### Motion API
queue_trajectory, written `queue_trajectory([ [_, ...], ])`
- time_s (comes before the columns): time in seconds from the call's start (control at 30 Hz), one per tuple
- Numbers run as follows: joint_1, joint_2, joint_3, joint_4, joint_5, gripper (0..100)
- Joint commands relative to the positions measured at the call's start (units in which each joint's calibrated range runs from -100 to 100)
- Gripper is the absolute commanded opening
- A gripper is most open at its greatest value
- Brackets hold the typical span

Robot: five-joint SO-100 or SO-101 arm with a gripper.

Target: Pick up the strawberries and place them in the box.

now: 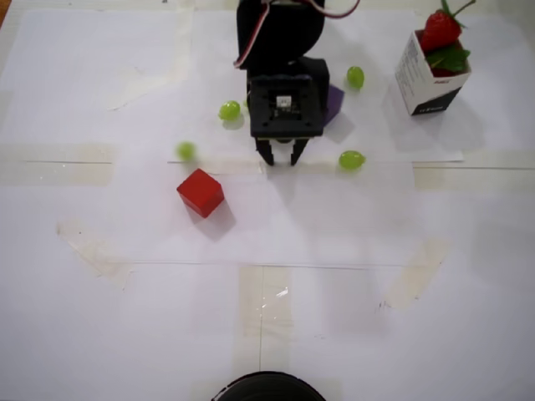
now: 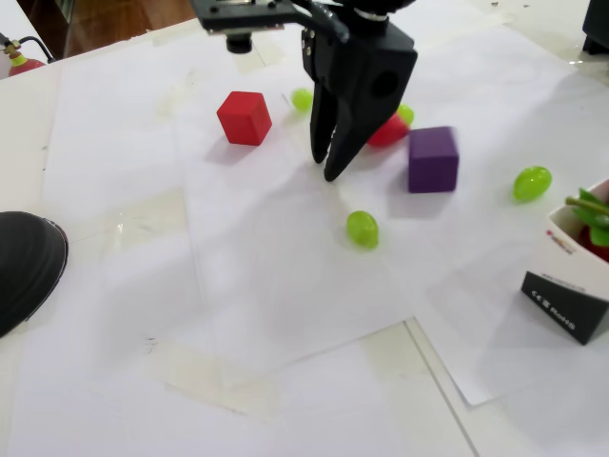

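On the taped white paper (image 2: 285, 314), the tool (image 2: 325, 168) hangs slightly open, empty.

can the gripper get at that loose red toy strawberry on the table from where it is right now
Probably not directly. The gripper looks nearly closed on nothing, and the red toy strawberry lies behind its fingers, between a green grape and the purple cube. It would need to open and reposition.

Overhead: gripper (image 1: 282, 159) fingertips nearly together, nothing visible between them. Red cube (image 1: 201, 192) lower left. Blurred grape (image 1: 185, 150) left of gripper. Box (image 1: 428, 79) top right with strawberry (image 1: 440, 30) sticking out.
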Motion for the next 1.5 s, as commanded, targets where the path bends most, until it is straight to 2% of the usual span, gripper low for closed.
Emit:
queue_trajectory([
  [0.0,-0.49,-5.74,-4.22,0.70,0.24,7],
  [0.07,-0.64,-5.82,-5.22,1.19,0.49,7],
  [0.17,-1.01,-5.82,-6.04,1.52,0.83,20],
  [0.27,-1.08,-5.82,-7.67,3.23,1.32,24],
  [0.67,-2.40,-8.06,-27.95,40.24,-2.10,26],
  [0.8,-3.43,-9.69,-29.86,47.68,-3.81,25],
  [1.07,-6.15,-11.07,-24.40,48.90,-6.64,24],
  [1.3,-6.15,-17.43,-4.95,34.36,-7.67,25],
  [1.47,-5.35,-19.15,3.23,26.93,-7.57,26],
])
